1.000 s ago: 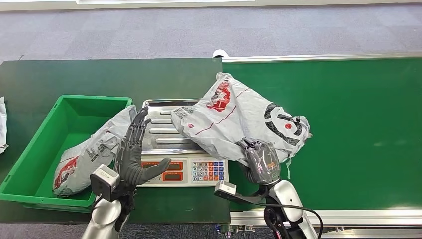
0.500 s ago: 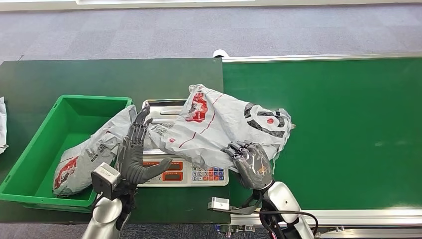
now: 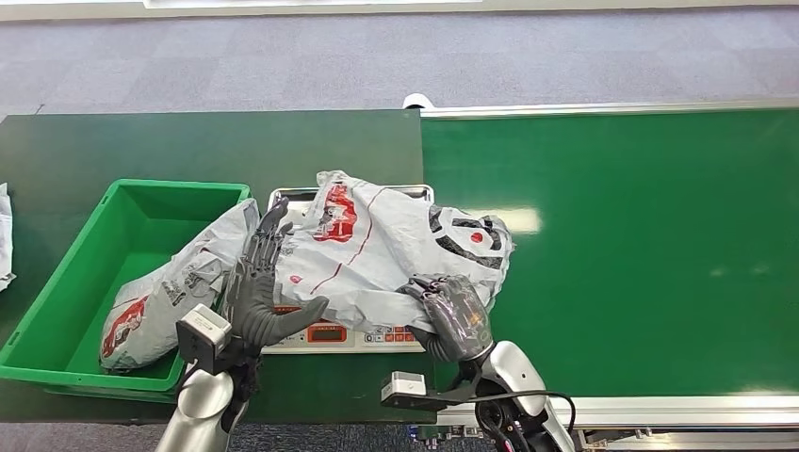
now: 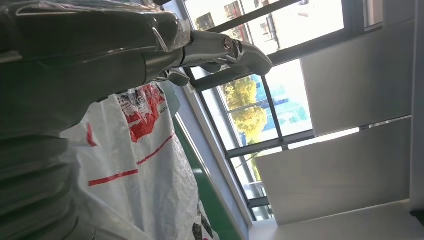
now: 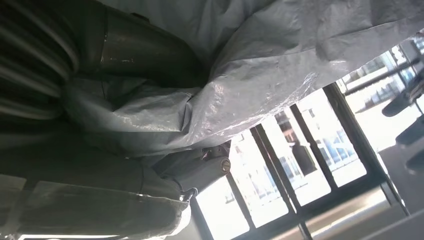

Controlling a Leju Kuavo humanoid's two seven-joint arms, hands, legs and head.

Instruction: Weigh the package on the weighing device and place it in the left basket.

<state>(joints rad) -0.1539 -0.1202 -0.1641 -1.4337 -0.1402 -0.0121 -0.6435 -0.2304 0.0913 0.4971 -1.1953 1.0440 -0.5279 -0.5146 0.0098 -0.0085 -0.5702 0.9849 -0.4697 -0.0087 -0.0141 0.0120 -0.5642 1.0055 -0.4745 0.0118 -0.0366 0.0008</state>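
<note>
A grey plastic package (image 3: 377, 250) with red and black print lies over the steel pan of the scale (image 3: 353, 331), covering most of it. My right hand (image 3: 450, 315) grips the package's near right edge; crumpled grey film (image 5: 240, 85) wraps around that hand in the right wrist view. My left hand (image 3: 256, 287) stands upright with fingers spread, beside the package's left edge, holding nothing. The package (image 4: 145, 165) hangs close in front of that hand in the left wrist view. The green basket (image 3: 141, 202) sits to the left of the scale.
Another grey package (image 3: 170, 287) lies in the green basket, leaning on its right wall. The green conveyor belt (image 3: 641, 245) stretches to the right of the scale. A white bag edge (image 3: 5, 235) shows at the far left.
My right hand has dragged the package leftward farther over the scale pan. The left hand has stayed almost still.
</note>
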